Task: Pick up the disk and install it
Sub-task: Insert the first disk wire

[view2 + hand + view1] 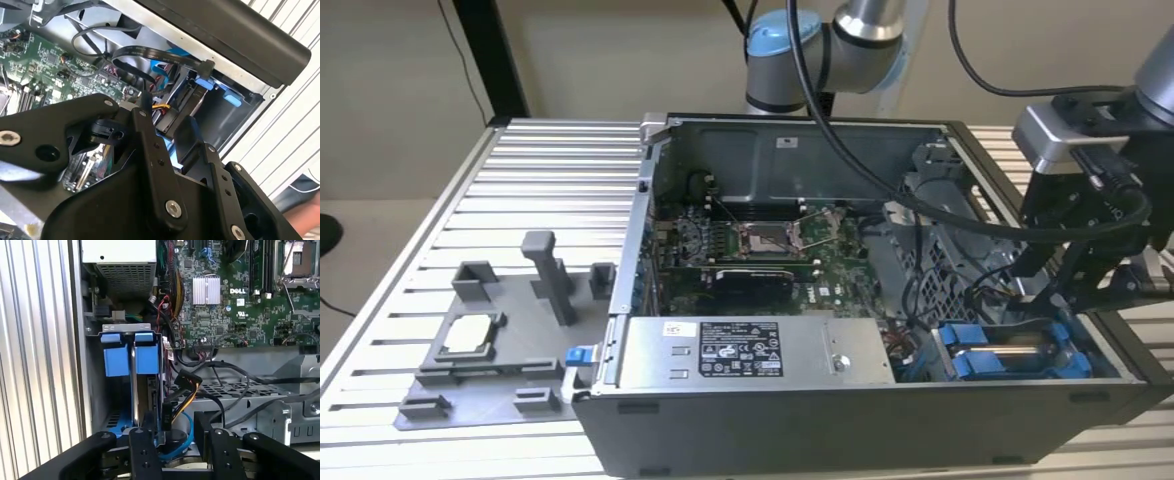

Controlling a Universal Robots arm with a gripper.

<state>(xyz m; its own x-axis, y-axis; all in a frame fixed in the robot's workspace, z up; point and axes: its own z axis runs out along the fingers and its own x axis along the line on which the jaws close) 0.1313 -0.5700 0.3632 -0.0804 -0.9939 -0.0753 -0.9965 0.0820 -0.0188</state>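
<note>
The disk [1015,356] sits in the drive bay at the open computer case's front corner, on the exterior view's right: silver-grey, framed by its blue carrier. In the first wrist view it stands edge-on, with the carrier's two blue tabs [127,357] at one end. My gripper [1058,300] hangs just above that bay, and its jaws stand open with nothing held. Both black fingers [148,442] reach toward the bay, with a black cable plug and orange wires between them. The second wrist view looks past the gripper [167,127] at the blue bay parts.
A grey power supply box [734,350] lies along the case's front beside the bay. The green motherboard [761,250] fills the case floor. Black cables [947,215] cross above the bay. A grey fixture [494,355] holding a white-topped chip [467,335] stands on the slatted table.
</note>
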